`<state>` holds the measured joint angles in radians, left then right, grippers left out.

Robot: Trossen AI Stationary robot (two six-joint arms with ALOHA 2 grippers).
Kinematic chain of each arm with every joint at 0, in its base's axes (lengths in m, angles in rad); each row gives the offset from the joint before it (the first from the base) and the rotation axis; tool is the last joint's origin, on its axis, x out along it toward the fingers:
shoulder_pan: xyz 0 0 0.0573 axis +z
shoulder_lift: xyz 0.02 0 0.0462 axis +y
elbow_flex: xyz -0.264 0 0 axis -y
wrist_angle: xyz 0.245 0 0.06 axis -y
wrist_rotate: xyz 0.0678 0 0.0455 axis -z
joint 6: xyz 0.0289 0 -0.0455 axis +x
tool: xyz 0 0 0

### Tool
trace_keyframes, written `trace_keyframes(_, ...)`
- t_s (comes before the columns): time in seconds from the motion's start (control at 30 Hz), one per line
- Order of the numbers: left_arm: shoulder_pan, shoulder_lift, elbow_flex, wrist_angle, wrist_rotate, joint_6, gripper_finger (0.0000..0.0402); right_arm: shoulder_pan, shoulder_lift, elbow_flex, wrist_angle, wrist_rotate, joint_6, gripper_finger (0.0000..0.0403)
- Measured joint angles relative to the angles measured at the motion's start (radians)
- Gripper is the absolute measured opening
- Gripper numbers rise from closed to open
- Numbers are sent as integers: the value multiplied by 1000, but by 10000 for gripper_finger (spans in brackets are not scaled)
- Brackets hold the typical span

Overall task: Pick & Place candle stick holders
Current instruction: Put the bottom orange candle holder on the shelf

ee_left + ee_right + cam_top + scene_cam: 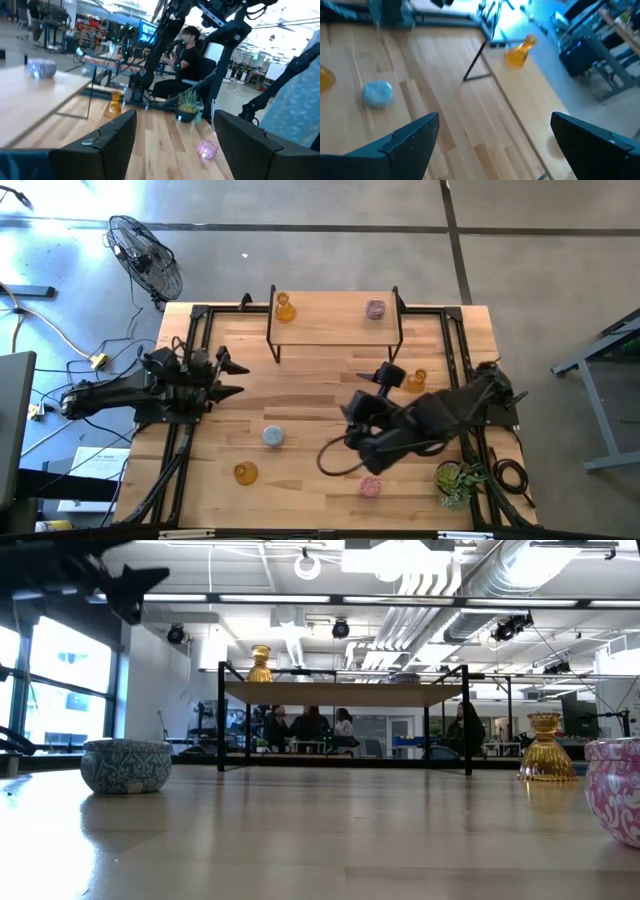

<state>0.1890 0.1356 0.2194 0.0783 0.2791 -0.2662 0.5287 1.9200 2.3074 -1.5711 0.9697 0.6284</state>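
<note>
From above, a raised wooden shelf carries one amber glass holder and one purple glass holder; the rest sit scattered on the table, likely awaiting placement. At table height, a pale blue holder stands left. Wrist views show the left gripper and right gripper spread, empty.

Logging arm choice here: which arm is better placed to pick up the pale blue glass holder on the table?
Probably left. The pale blue glass holder lies nearer the open left gripper, while the open right gripper is farther from it.
</note>
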Motion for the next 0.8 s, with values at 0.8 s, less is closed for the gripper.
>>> trace_keyframes(0.8,-21,473,616,-641,134,196,262,334,-738,-865,130,295,493,378)
